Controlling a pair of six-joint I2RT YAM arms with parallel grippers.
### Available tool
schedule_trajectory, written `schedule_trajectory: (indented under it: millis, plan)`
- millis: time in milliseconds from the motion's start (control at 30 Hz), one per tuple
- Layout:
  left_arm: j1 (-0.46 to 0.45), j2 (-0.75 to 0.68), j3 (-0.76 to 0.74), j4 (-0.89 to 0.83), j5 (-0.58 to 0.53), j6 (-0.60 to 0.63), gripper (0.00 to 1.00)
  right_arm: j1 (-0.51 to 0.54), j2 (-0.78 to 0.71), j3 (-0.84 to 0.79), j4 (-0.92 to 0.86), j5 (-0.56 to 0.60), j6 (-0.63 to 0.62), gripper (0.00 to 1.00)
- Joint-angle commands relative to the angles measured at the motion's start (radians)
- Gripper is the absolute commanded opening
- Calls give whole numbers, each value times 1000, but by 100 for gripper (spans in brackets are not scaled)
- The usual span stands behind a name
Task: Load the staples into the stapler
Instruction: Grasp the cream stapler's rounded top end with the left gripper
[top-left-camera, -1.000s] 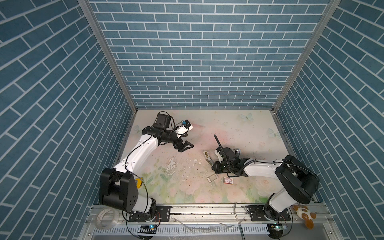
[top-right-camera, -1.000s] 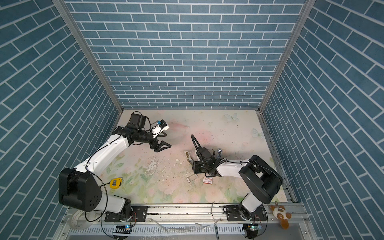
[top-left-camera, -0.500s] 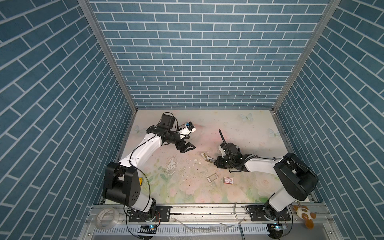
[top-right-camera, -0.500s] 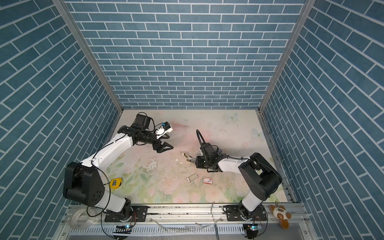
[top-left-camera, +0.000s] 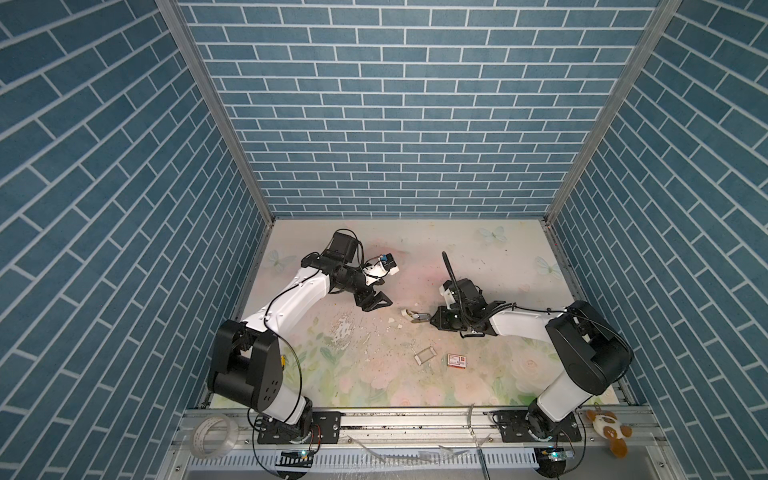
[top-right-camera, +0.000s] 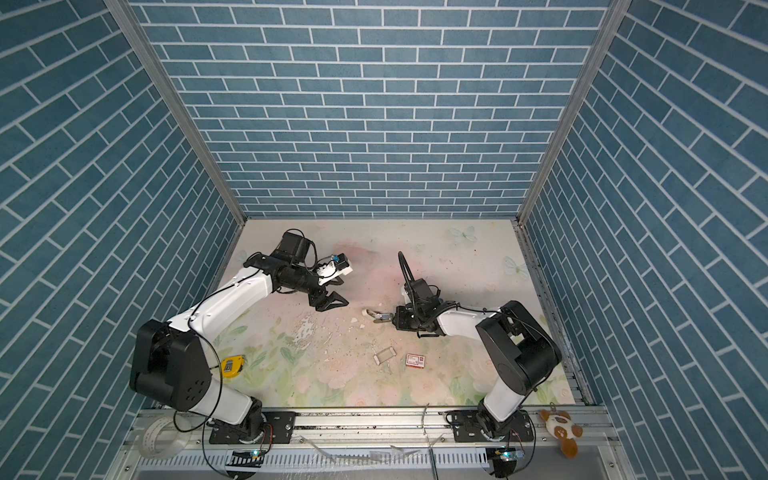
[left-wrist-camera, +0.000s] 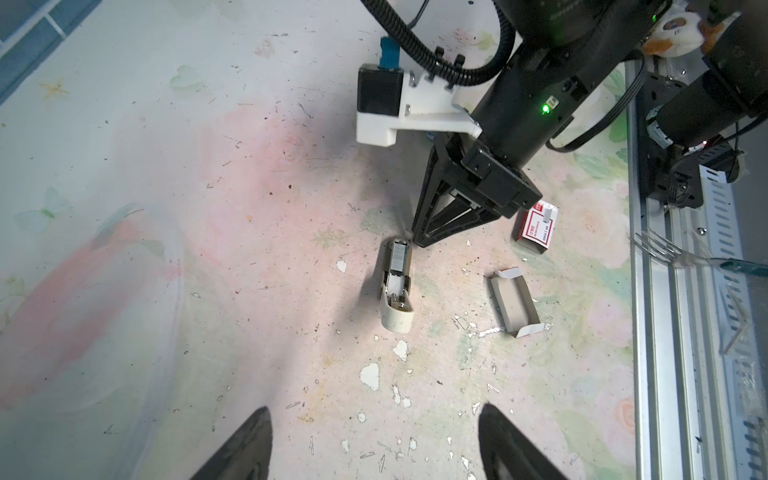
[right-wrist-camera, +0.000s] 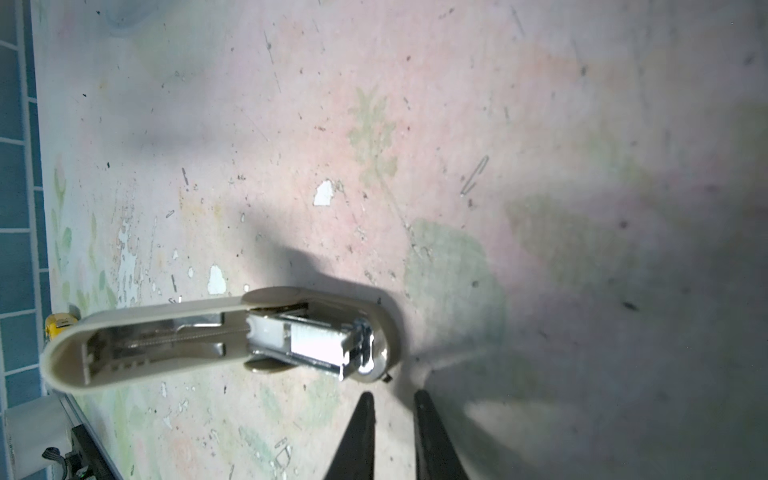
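Observation:
The beige stapler (top-left-camera: 412, 314) (top-right-camera: 375, 314) lies flipped open on the mat, also seen in the left wrist view (left-wrist-camera: 397, 291) and the right wrist view (right-wrist-camera: 166, 336). A silvery ribbed block of staples (right-wrist-camera: 316, 341) (left-wrist-camera: 400, 257) sits in its metal channel. My right gripper (right-wrist-camera: 392, 395) (top-left-camera: 432, 320) (left-wrist-camera: 419, 243) rests just beside the stapler's metal front end. Its jaws are only narrowly apart, with nothing between them. My left gripper (left-wrist-camera: 374, 411) (top-left-camera: 379, 304) (top-right-camera: 334, 305) hovers open and empty over the mat, short of the stapler.
A red-and-white staple box (top-left-camera: 457, 360) (left-wrist-camera: 537, 230) and its empty white inner tray (top-left-camera: 426, 355) (left-wrist-camera: 515, 305) lie nearer the front edge. Loose staples and paint chips litter the mat. A yellow tape measure (top-right-camera: 232, 365) sits by the left arm's base.
My right gripper moved toward the back of the mat, staying by the stapler's metal end as the stapler swung round, and its jaws parted slightly. My left gripper moved closer to the stapler and its jaws narrowed somewhat.

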Motion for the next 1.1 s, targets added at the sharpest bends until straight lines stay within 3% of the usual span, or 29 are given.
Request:
schedule_trajectory:
  millis: [0, 400, 1067]
  plan:
    - [-29, 25, -41, -14, -27, 31, 78, -35, -47, -5, -49, -29, -39, 20]
    - [-103, 155, -4, 15, -76, 27, 68, -60, 29, 58, -5, -122, -43, 20]
    - [-178, 228, 15, 62, -153, 42, 53, -72, 87, 97, -15, -139, -53, 20]
